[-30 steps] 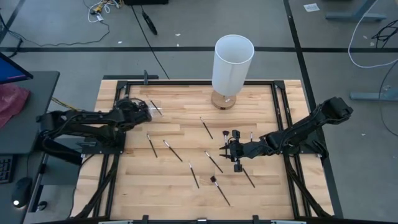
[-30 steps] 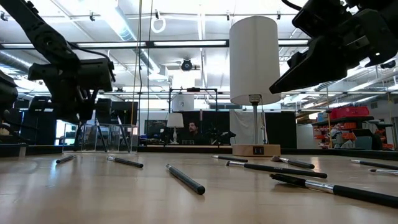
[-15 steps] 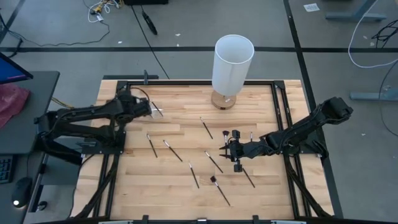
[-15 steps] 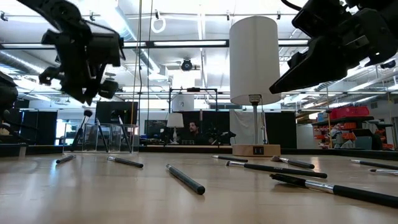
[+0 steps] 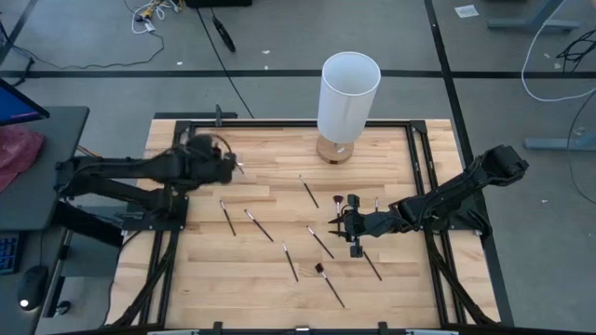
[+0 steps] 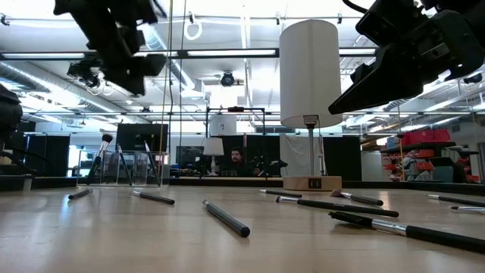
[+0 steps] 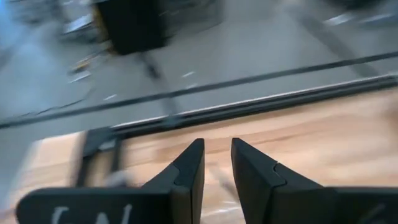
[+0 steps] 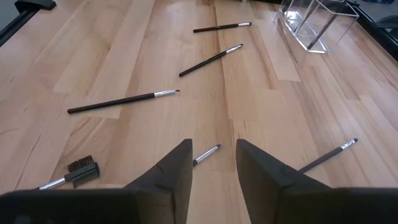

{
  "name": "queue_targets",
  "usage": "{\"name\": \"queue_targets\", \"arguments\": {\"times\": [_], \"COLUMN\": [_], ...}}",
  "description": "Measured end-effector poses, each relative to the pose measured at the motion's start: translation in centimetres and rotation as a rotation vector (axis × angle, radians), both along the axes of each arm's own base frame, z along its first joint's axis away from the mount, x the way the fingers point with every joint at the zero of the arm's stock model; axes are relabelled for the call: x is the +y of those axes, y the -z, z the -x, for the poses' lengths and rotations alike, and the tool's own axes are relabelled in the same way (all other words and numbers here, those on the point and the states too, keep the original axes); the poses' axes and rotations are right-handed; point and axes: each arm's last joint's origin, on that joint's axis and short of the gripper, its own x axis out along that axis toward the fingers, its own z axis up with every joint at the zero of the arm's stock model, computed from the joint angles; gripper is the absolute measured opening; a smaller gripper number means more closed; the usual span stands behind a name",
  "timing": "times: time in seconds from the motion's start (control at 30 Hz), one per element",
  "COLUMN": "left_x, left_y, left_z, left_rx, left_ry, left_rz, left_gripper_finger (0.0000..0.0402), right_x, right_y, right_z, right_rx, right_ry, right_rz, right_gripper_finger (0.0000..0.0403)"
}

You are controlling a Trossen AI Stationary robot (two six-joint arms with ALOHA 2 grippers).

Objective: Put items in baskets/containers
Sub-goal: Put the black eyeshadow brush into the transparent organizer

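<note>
High view: my left gripper [image 5: 223, 166] hangs left of the white cylinder [image 5: 349, 93], at the clear container [image 5: 235, 164]. My right gripper [image 5: 346, 226] waits in front of the cylinder. About eight brushes [image 5: 259, 225] lie loose on the table [image 5: 400, 288] before the cylinder

Low view: three brushes seem to lean inside the container, left of the cylinder

Left wrist view: fingers [image 7: 189, 171] narrowly apart, empty

Right wrist view: fingers parted, empty; brushes lie beyond

Progress, as I judge it: about a quarter done
</note>
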Motion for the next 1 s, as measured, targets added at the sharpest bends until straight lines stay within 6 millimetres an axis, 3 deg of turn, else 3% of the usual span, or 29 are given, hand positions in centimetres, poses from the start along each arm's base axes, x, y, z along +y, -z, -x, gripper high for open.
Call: {"name": "queue_targets", "arguments": {"times": [0.27,0.47,0.73,1.0], "left_x": [-6.3,-9.7,-12.1,-13.3], "left_y": [2.3,5.8,10.9,13.9], "left_z": [-3.6,-6.7,-10.1,-11.7], "left_rx": [-0.150,-0.156,-0.192,-0.250], "left_ry": [0.266,0.352,0.386,0.401], "left_rz": [-0.089,-0.113,-0.103,-0.081], "left_gripper_finger": [0.0085,0.0085,0.0084,0.0084], "right_x": [0.0,0.0,-1.0,-2.5], "right_y": [0.0,-0.1,0.0,0.5], "right_z": [0.0,-0.1,0.4,4.0], "right_rx": [-0.001,-0.017,0.008,0.252], "right_ry": [0.019,0.035,0.206,0.449], "right_rz": [-0.033,-0.059,-0.053,-0.154], "right_gripper_finger": [0.0125,0.0125,0.0144,0.0217]}}
